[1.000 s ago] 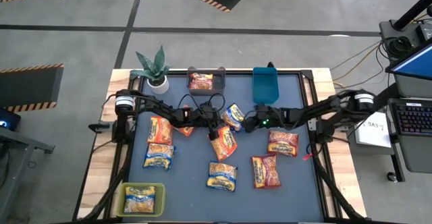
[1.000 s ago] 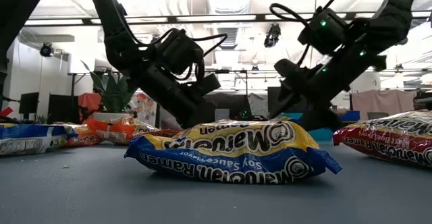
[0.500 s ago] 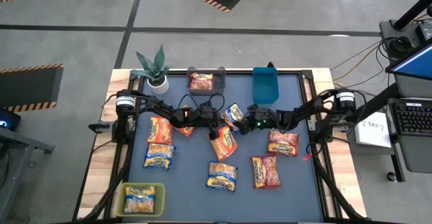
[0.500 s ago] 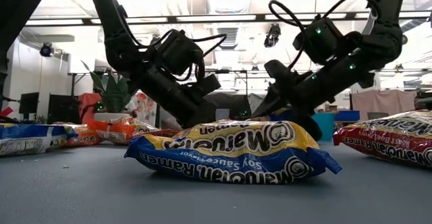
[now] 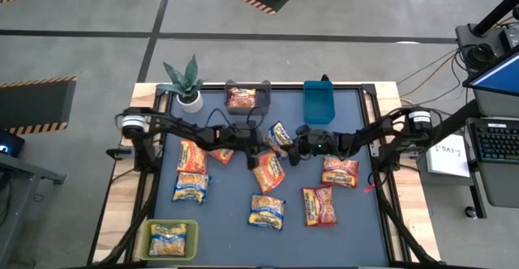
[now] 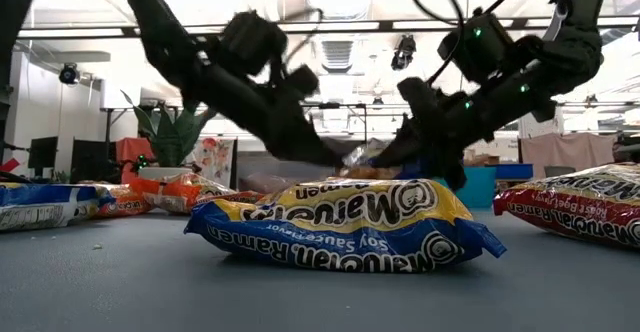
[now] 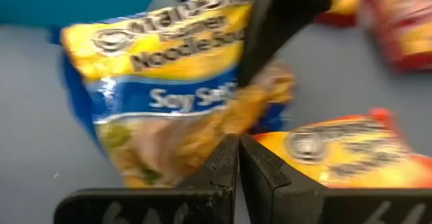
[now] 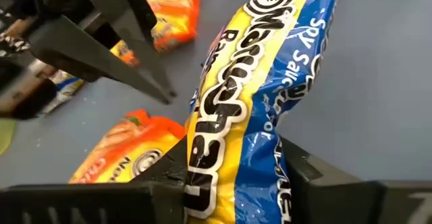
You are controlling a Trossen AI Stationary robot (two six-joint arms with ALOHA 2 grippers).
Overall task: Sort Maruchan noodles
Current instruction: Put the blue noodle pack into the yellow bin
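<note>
A yellow-and-blue Maruchan noodle packet lies mid-table, and my right gripper is shut on it. In the right wrist view the packet runs away from between the fingers. My left gripper is shut, holds nothing and hangs above the table. Its tip points at the packet from the left, with a small gap showing. An orange packet lies flat just nearer. My right gripper pinches the yellow-and-blue packet between its two fingers, one on each long edge, near one short end. The fingers slant down from the table's right. The packet bows up between them, printed face showing. Whether its far end rests on the table, I cannot tell.
At the far edge stand a blue bin, a dark bin with a red packet, and a potted plant. A green bin at the near left holds a yellow packet. Several more packets lie across the mat, red ones at the right.
My right gripper has moved a little toward the table's left and shut on the yellow-and-blue packet. My left gripper, shut throughout, has risen from the orange packet, its tip now close to the right gripper.
</note>
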